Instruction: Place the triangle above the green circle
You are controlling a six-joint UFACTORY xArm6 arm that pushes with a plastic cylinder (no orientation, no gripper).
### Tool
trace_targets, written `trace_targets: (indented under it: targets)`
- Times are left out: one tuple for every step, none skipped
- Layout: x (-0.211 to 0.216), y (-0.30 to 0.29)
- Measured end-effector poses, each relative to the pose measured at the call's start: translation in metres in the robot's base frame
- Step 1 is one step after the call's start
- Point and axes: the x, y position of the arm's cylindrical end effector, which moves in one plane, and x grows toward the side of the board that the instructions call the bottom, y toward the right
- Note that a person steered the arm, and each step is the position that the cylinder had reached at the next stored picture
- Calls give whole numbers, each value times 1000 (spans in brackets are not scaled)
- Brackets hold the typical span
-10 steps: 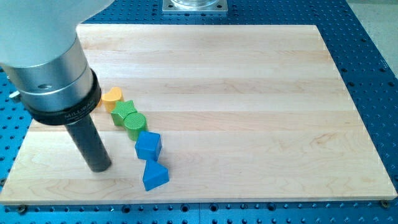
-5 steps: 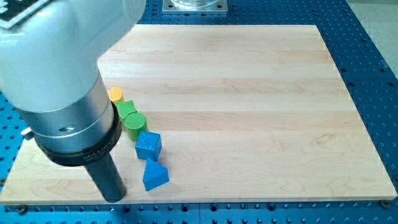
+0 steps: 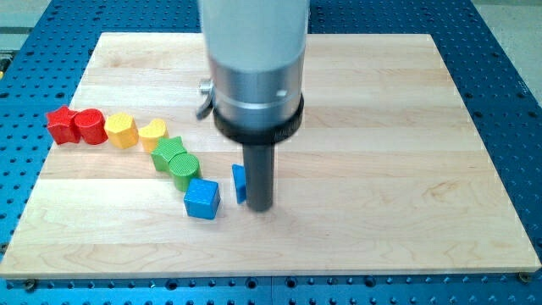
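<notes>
Camera view: my tip down on the wooden board just below frame centre, pressed against the right side of the blue triangle, mostly hidden behind the rod. No fingers here, just a bare rod, nothing grasped. Blue cube just left of the triangle. Green circle up-left of the cube, touching a second green block. Further left, a row: yellow heart-like block, yellow block, two red blocks.
</notes>
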Motion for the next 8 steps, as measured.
trace_targets:
  targets:
    - [-51, -30]
    - [-33, 2]
    - [-40, -50]
    - [-55, -66]
    - [-56, -67]
    - [-56, -66]
    - [-51, -66]
    - [-25, -75]
